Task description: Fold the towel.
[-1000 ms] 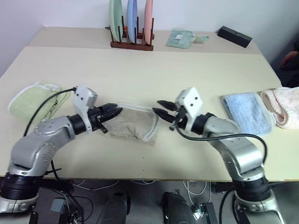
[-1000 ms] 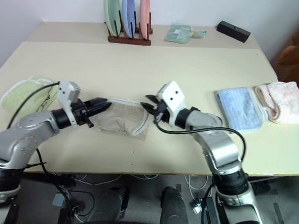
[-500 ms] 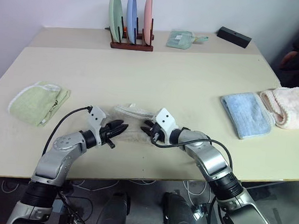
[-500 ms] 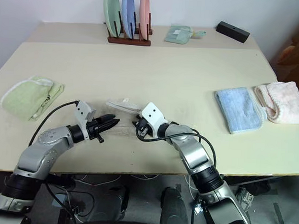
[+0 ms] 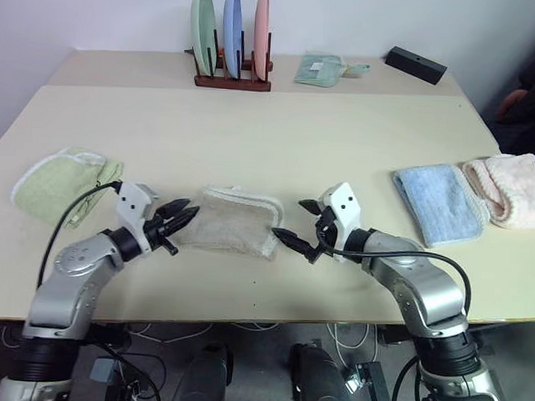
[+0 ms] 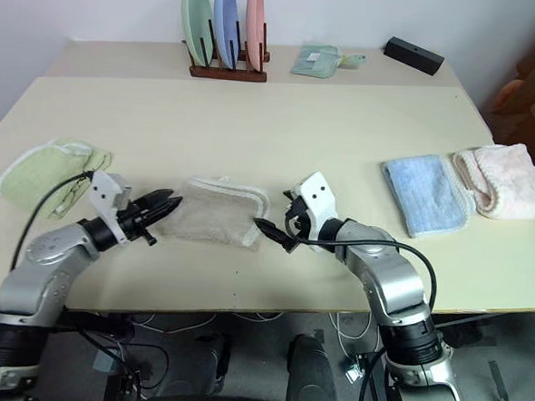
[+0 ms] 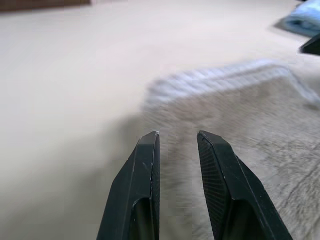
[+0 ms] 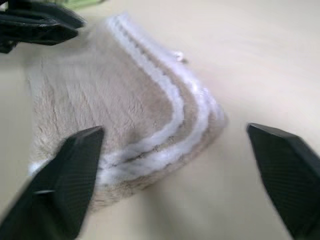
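One towel (image 5: 233, 231): beige terry, white corded edging, folded flat on surface (image 5: 280, 138). Left gripper (image 5: 183, 219) fingers slightly parted, empty; right gripper (image 5: 298, 223) fingers spread wide.

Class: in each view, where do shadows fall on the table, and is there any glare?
Left eye view: even light, no glare on the table, faint shade along the towel's near edge. Left wrist view: soft shade on the table beside the towel. Right wrist view: shade under the towel's corner.
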